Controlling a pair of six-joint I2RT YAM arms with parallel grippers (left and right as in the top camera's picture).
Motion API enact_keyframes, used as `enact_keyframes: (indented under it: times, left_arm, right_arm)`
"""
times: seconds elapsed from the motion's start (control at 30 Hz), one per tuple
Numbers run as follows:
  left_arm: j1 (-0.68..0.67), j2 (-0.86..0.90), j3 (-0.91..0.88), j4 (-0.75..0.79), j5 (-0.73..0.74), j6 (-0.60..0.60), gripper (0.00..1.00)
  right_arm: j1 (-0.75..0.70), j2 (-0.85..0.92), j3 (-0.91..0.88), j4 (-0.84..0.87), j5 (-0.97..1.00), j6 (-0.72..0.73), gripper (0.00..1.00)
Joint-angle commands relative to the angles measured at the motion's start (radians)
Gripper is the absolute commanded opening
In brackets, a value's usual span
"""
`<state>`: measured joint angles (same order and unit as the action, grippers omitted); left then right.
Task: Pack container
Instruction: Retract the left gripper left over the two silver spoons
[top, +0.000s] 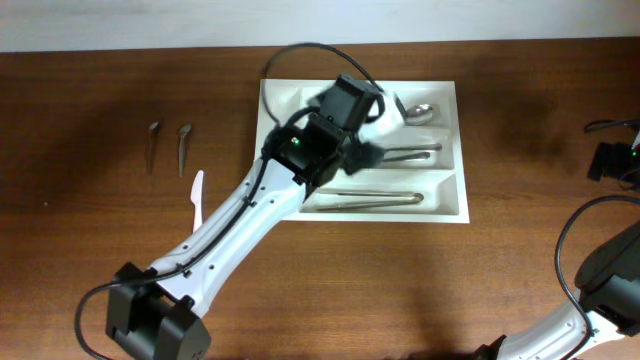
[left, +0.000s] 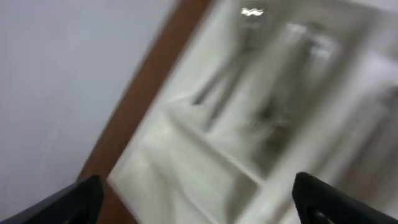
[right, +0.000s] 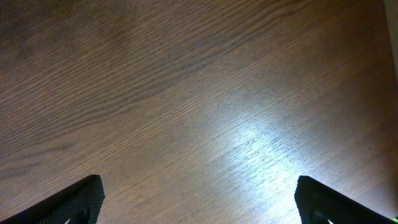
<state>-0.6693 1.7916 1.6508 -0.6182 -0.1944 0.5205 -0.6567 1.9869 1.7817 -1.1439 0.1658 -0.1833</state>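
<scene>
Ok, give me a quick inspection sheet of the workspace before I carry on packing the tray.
Surface: brown wooden table; bare wood under the right wrist camera.
Job's things: white container at centre, with metal cutlery in its long compartments, including a spoon.
Clutter: two small metal utensils and a white knife on the table, left of the container.
Grippers: left gripper open above the container, nothing between its fingers; right gripper open over bare table.
Cables: black cable looping over the left arm.
Surroundings: plain pale area beyond the far edge.

left arm: white links, black joints | left tool: black
</scene>
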Motion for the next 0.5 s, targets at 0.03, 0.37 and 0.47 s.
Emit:
enact_keyframes:
  times: [0.03,0.37,0.47]
  left_arm:
    - [0.131,0.000,0.012,0.016,-0.213,-0.438,0.99]
    - [0.566,0.045,0.177,-0.175,-0.057,-0.536,0.99]
    - [0.648,0.081,0.227,-0.269,-0.002,-0.547,0.99]
  right_arm:
    - [0.002,-0.002,-0.005,0.000,-0.001,0.009,0.99]
    - [0.002,-0.002,-0.005,0.000,-0.002,0.009,0.99]
    - [0.002,-0.002,-0.005,0.000,-0.001,0.009,0.99]
